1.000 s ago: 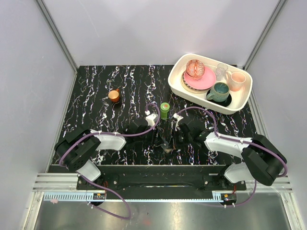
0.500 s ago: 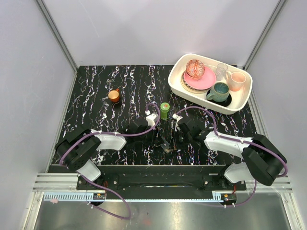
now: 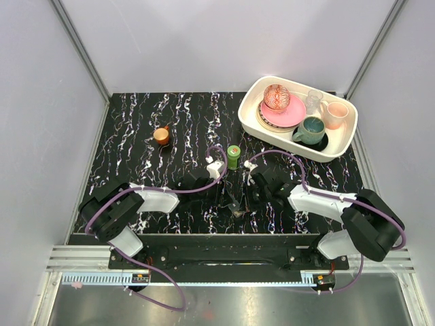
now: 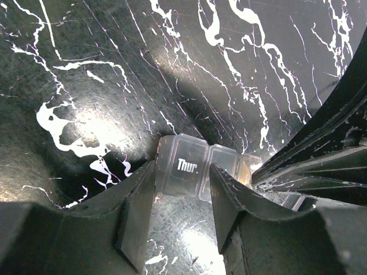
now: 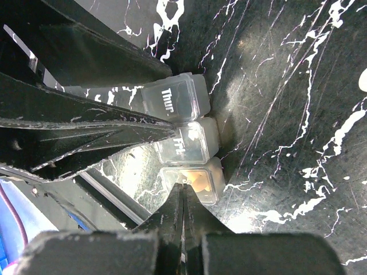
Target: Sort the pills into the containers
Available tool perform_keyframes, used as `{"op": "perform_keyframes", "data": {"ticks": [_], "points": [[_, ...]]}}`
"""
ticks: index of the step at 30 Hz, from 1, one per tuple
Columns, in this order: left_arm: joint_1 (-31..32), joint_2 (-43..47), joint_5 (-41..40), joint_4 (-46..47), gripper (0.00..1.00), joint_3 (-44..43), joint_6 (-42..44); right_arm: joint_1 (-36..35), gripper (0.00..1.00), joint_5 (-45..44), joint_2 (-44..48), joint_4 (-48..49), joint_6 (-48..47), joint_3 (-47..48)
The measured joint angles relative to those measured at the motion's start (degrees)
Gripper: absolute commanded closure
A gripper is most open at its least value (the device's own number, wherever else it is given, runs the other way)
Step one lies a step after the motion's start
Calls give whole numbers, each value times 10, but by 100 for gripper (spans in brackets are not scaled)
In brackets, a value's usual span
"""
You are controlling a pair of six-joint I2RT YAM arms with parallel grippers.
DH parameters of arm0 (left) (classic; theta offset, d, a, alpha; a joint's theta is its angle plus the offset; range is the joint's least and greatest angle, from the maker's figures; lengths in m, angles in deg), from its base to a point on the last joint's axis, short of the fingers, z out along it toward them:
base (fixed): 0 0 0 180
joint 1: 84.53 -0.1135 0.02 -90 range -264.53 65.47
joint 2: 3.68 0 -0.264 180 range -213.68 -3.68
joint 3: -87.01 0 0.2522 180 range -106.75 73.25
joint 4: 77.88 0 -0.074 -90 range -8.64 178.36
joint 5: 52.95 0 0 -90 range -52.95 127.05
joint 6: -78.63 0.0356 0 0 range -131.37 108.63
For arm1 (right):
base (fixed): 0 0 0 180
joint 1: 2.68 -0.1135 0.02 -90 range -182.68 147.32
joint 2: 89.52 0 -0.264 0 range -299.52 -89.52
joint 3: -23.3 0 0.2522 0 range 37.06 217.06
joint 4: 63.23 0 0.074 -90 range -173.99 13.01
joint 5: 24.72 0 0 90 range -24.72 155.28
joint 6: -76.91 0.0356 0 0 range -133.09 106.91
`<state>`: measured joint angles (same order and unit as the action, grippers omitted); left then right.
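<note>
**Item 1. Pill box** (image 3: 236, 208): a clear strip of square compartments, flat on the black marbled desk (image 3: 136, 122). It lies at the middle of the desk, close to the near edge, between the two arms. The lids read "Thur." and "Fri". The third compartment shows pale orange contents (image 5: 198, 179) whose shape cannot be told.

**Item 2. Left end effector** (image 4: 182, 167): fingers partly spread, pinching the pill box (image 4: 198, 171) across the "Thur." compartment, one finger at the box's end, the other at the seam between "Thur." and "Fri". Bare desk lies beyond the box's far end and to its left.

**Item 3. Right end effector** (image 5: 183, 190): fingers pressed together to a single edge. The tip is at the near rim of the third compartment of the pill box (image 5: 184, 137). Whether it touches cannot be told. The left arm's fingers crowd the box from the left in this view, and open desk lies to its right.

**Item 4. Green bottle** (image 3: 234, 156): upright, just behind the two wrists, apart from the box.

**Item 5. Orange cup** (image 3: 161, 135): upright, left of centre, well apart from everything else, with bare surface on all sides.

**Item 6. White tray** (image 3: 253, 125): at the back right corner, its right end overhanging the desk edge. It carries a pink plate (image 3: 293, 113), a red patterned bowl (image 3: 276, 96), a teal mug (image 3: 312, 129), a pink cup (image 3: 336, 113) and a clear glass (image 3: 315, 100).
</note>
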<state>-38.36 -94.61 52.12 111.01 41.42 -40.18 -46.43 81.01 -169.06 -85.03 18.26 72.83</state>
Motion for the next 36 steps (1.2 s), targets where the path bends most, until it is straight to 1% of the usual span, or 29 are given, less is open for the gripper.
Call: {"op": "perform_keyframes", "data": {"ticks": [36], "points": [[3, -7, 2, 13, 55, 0, -2, 0, 100, 22, -9, 6, 22, 2]]}}
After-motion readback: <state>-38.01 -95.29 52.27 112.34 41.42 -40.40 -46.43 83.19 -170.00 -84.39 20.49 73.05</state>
